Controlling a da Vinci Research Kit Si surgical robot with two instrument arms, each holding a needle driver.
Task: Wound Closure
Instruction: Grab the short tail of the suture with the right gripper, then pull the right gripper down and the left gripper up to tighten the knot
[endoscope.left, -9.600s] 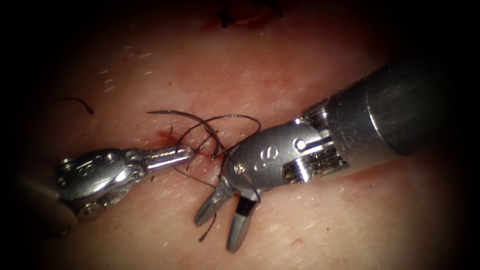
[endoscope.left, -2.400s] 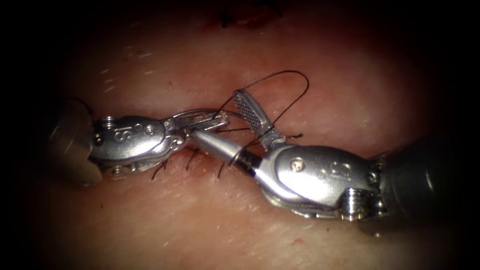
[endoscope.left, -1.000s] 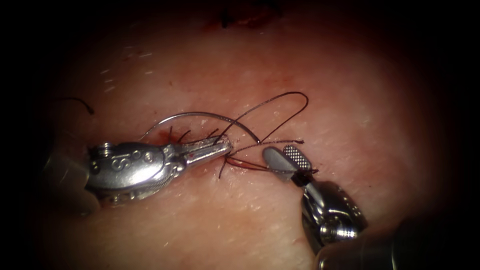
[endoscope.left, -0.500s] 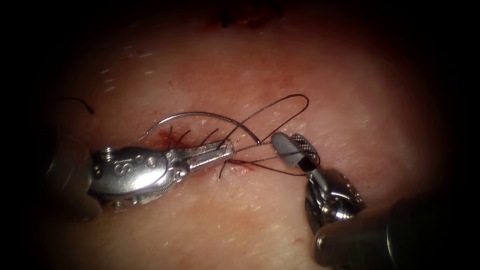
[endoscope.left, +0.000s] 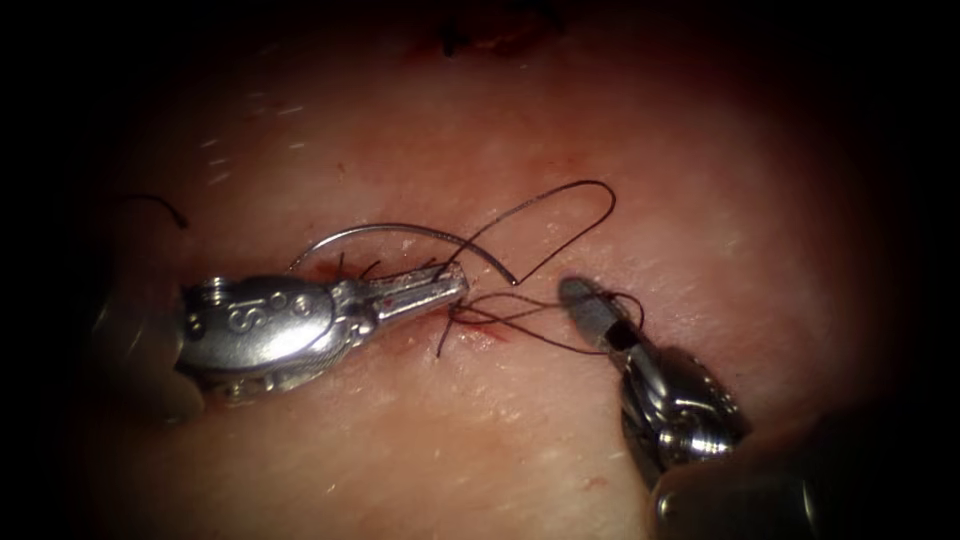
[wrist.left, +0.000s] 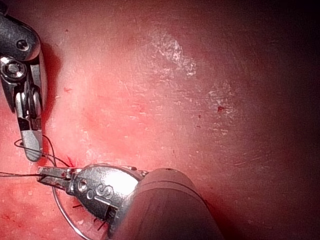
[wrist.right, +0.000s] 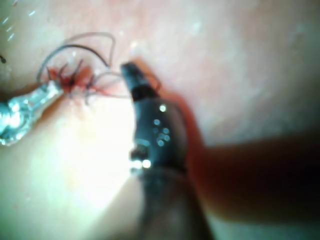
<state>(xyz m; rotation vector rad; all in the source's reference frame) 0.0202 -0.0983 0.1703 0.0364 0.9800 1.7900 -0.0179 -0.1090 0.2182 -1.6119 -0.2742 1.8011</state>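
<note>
Tissue (endoscope.left: 520, 420) lies pale and pink under both tools, its cut (endoscope.left: 400, 290) running sideways and crossed by dark stitches, with a little red fluid (endoscope.left: 480, 330) at the right end of that row. The left gripper (endoscope.left: 455, 285) reaches in over the cut, clenched on the thread, with one end of the curved needle (endoscope.left: 400, 230) free beyond its tip. The needle arcs up and back over the tool, its other end low by the tool's wrist; whether that end enters the tissue is not clear. In the left wrist view the same gripper (wrist.left: 45, 173) shows pinched shut with the needle (wrist.left: 65, 215) curving away from it. The right gripper (endoscope.left: 585, 305) sits just right of the stitches, closed with nothing in its tips; the thread (endoscope.left: 560, 205) wraps around it near its base and also rises in a loop above. In the right wrist view that gripper (wrist.right: 131, 74) points at the stitches.
</note>
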